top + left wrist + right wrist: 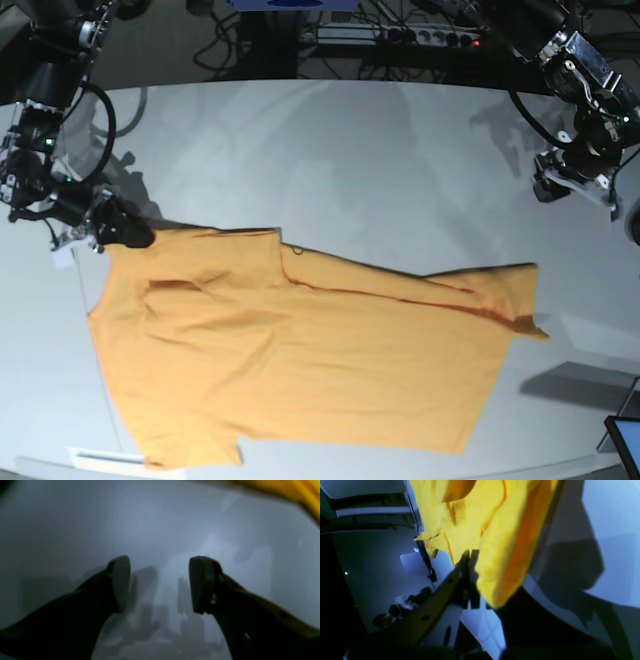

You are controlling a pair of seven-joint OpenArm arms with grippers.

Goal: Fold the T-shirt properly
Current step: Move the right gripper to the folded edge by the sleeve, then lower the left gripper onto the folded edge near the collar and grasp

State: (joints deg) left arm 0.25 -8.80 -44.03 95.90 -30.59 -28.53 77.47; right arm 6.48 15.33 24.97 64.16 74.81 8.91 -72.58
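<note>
Desk (pixel 400 150): T-shirt (pixel 300 360) spread flat near front edge, toward left corner; one top strip turned over, main folds not yet made. Right gripper (pixel 469 555) clenched on T-shirt corner at left edge. Left gripper (pixel 160 582) released, empty, above far right corner.

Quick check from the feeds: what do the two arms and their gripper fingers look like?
Both arms are black, jointed, with looping black cables. The left gripper has dark fingers ending in rounded, flat grey pads. The right gripper has slim dark fingers with small holes along them.
</note>
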